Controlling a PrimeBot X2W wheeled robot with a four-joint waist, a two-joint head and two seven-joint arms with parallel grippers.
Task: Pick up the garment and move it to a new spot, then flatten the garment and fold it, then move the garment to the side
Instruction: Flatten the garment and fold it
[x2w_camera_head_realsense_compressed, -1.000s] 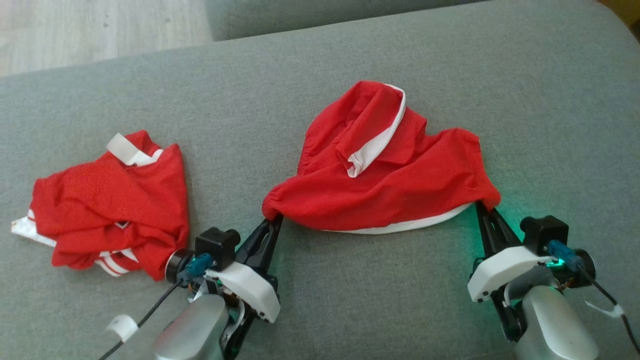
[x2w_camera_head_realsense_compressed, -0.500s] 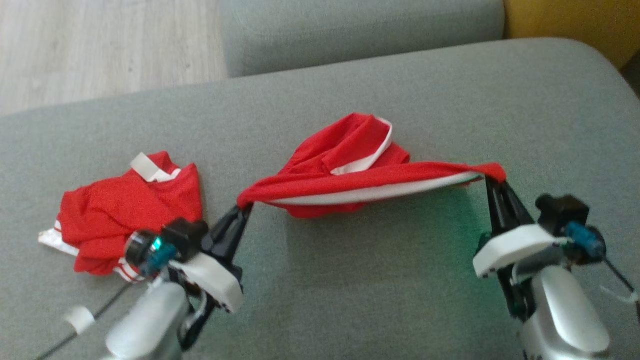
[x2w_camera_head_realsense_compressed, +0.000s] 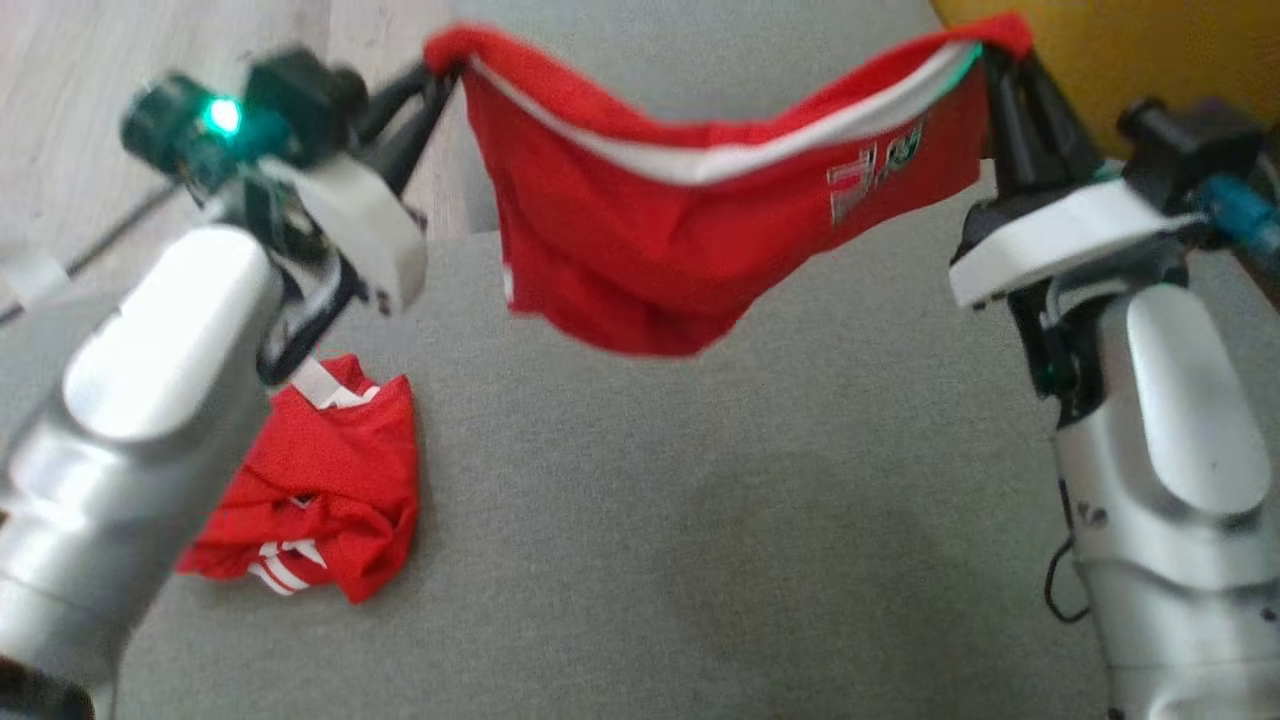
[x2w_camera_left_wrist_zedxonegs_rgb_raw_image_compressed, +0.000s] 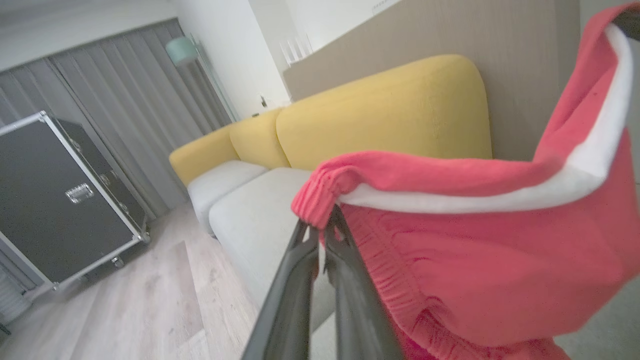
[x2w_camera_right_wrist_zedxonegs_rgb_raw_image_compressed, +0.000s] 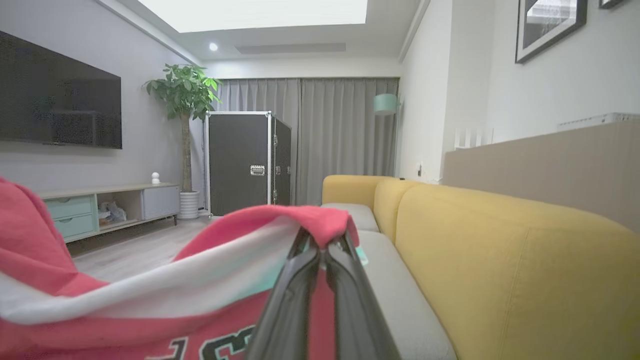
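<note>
Red cloth in a crumpled heap (x2w_camera_head_realsense_compressed: 320, 490) with white stripes, at lower left of the head view, lying on the grey sofa cushion (x2w_camera_head_realsense_compressed: 720, 520) and well apart from the work.

Above it, at upper left, left gripper (x2w_camera_head_realsense_compressed: 437, 72): clamped tight on one end of the elastic edge of the garment (x2w_camera_head_realsense_compressed: 640, 240).

Across the top middle: red cloth with a white band along its upper edge, held aloft and clear of the cushion. Sags in a shallow curve, body hanging down towards frame centre. Long axis left to right, strung between the two pinches.

At upper right, right gripper (x2w_camera_head_realsense_compressed: 992, 62): likewise closed on the other end of the band, just beside pale printed lettering (x2w_camera_head_realsense_compressed: 872, 180).

Neither arm nearer, one at each end, cloth lying inward from each pair of jaws. Probably best lowered together and drawn outward to land flat. Judged a carrying step, with flattening and folding not yet begun.

Plain from the head view: the gap between hem and cushion.

Added from the left wrist view: ribbed elastic bunched over the closed fingertips, a yellow sofa back (x2w_camera_left_wrist_zedxonegs_rgb_raw_image_compressed: 390, 110), a black case (x2w_camera_left_wrist_zedxonegs_rgb_raw_image_compressed: 60, 200) on a wooden floor (x2w_camera_left_wrist_zedxonegs_rgb_raw_image_compressed: 150, 310).

Added from the right wrist view: the print at close range.
</note>
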